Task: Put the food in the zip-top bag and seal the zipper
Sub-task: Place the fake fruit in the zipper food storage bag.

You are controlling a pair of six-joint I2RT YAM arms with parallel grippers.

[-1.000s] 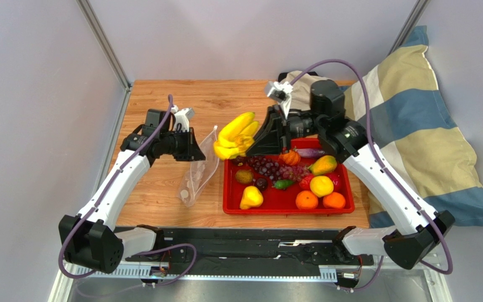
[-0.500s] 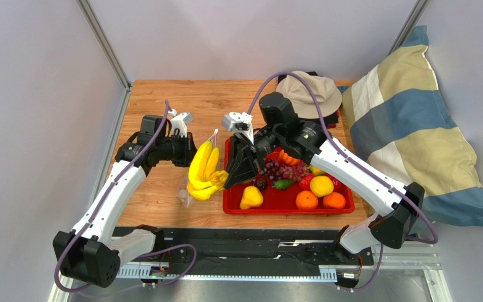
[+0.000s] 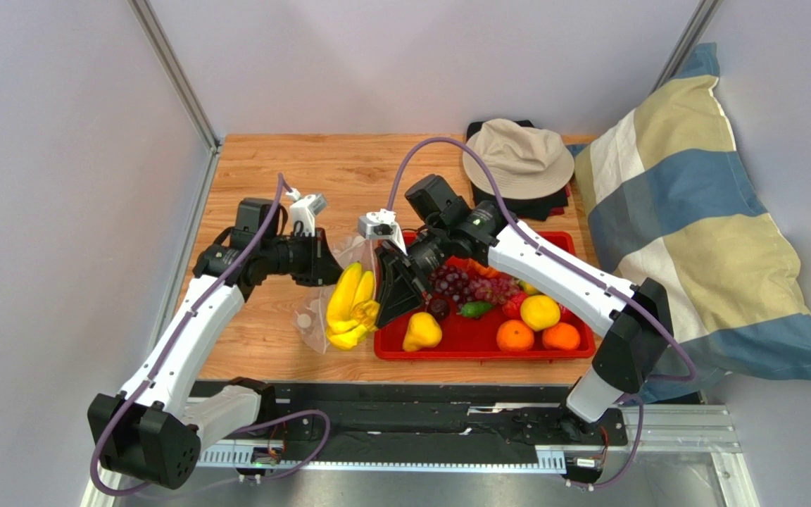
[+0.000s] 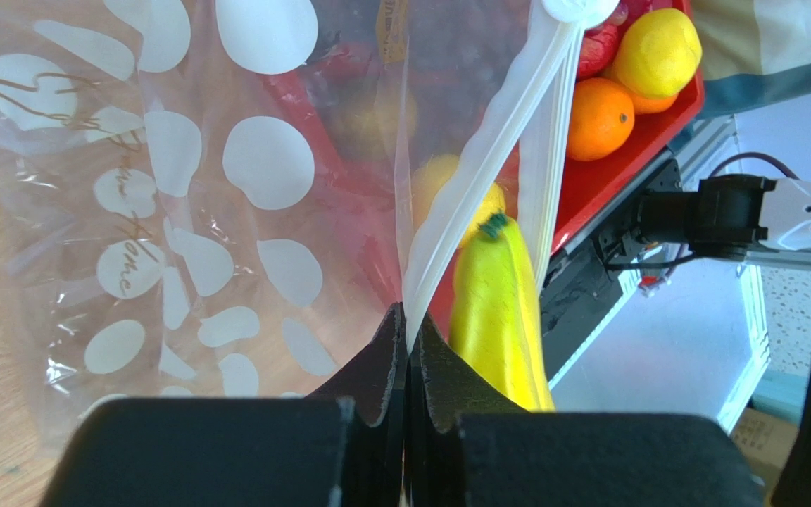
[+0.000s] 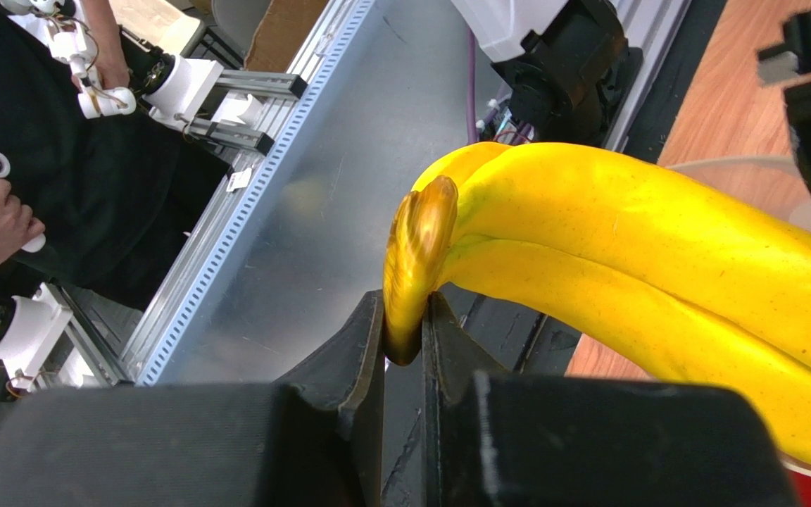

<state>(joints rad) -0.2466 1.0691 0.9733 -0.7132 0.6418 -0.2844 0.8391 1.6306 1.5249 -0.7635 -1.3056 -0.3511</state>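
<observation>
My right gripper (image 3: 382, 306) is shut on the stem of the yellow banana bunch (image 3: 351, 305) and holds it at the mouth of the clear dotted zip-top bag (image 3: 316, 315); the stem shows pinched in the right wrist view (image 5: 417, 264). My left gripper (image 3: 327, 262) is shut on the bag's upper edge, on the white zipper strip (image 4: 484, 169), and holds it up. In the left wrist view a banana (image 4: 496, 317) hangs just right of the strip. The rest of the food lies in the red tray (image 3: 484, 346): a pear (image 3: 421, 332), oranges (image 3: 516, 336), grapes (image 3: 467, 285).
A beige hat (image 3: 521, 155) lies at the back of the wooden table (image 3: 304, 174). A striped pillow (image 3: 716, 201) lies at the right. The table's near edge with the metal rail (image 3: 410, 417) is just below the bag and tray.
My right arm has swung left and down, carrying the banana bunch from above the tray to the bag's mouth. My left gripper has kept hold of the bag's edge.
</observation>
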